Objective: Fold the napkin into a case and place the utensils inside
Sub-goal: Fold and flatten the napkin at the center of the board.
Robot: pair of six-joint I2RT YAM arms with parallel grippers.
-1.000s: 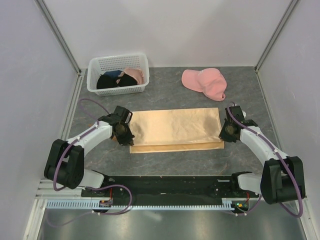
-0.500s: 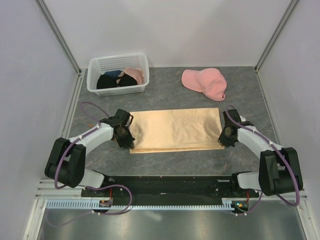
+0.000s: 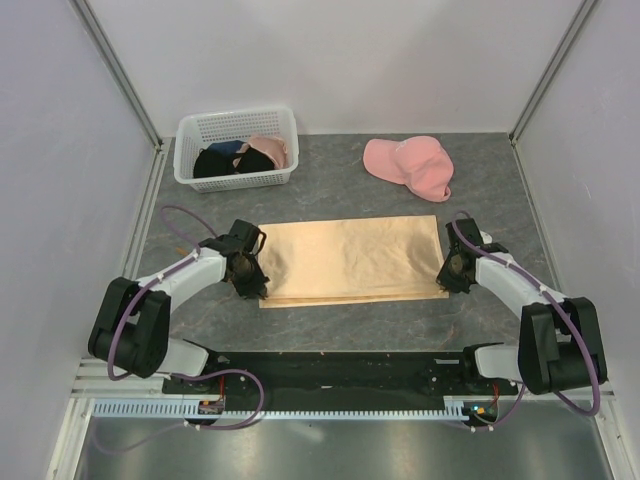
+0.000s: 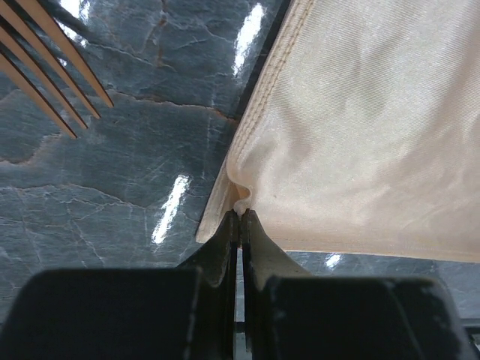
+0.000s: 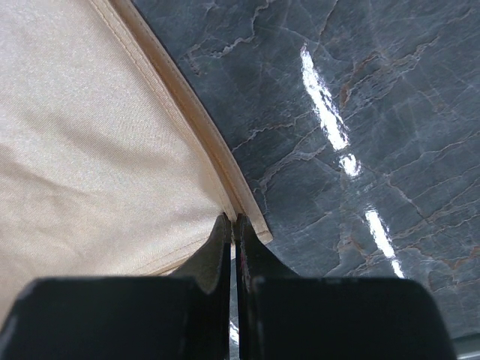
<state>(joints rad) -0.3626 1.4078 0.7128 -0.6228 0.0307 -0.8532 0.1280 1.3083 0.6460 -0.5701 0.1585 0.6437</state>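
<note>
The left end effector (image 4: 240, 219) is clenched on the near-left corner of the napkin (image 3: 350, 255), and the right end effector (image 5: 231, 223) on its near-right corner. The folded cloth spans between them on the bench (image 3: 340, 185), long axis left-right. The fork (image 4: 52, 60) lies nearest the left arm.

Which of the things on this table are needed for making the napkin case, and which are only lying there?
For the job:
napkin, lying folded double
wooden fork, only its tines showing, near the napkin's corner

Just lying about:
pink cap
white basket, holding dark and pink clothes
</note>
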